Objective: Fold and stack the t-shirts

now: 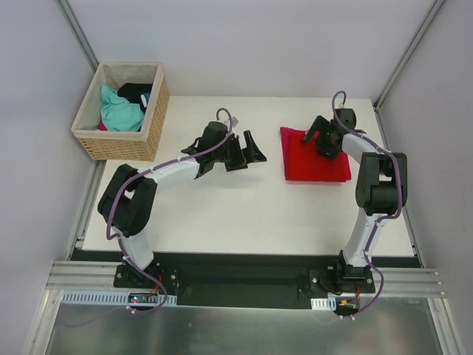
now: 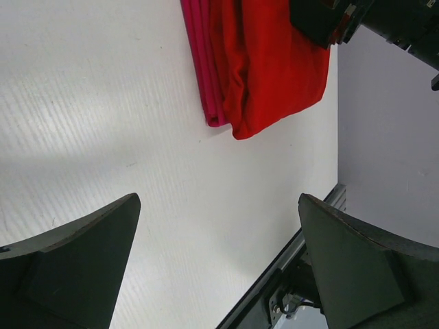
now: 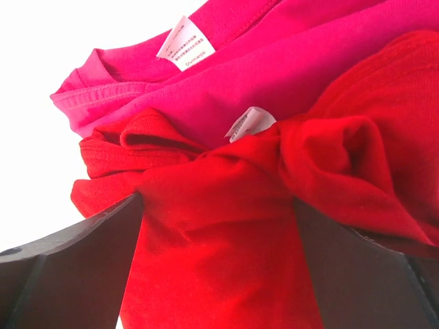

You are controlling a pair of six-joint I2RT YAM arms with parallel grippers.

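Note:
The t-shirts lie stacked at the table's right: the red t-shirt on top, the magenta-pink t-shirt under it, showing along one edge. Each has a white neck label. My right gripper hangs over the stack's far left corner, jaws wide open, with bunched red cloth filling the gap between its fingers. My left gripper hovers open above bare table left of the stack, holding nothing.
A woven wicker basket stands at the far left corner with teal cloth and a dark item inside. The table's right edge and metal rail run close beside the stack.

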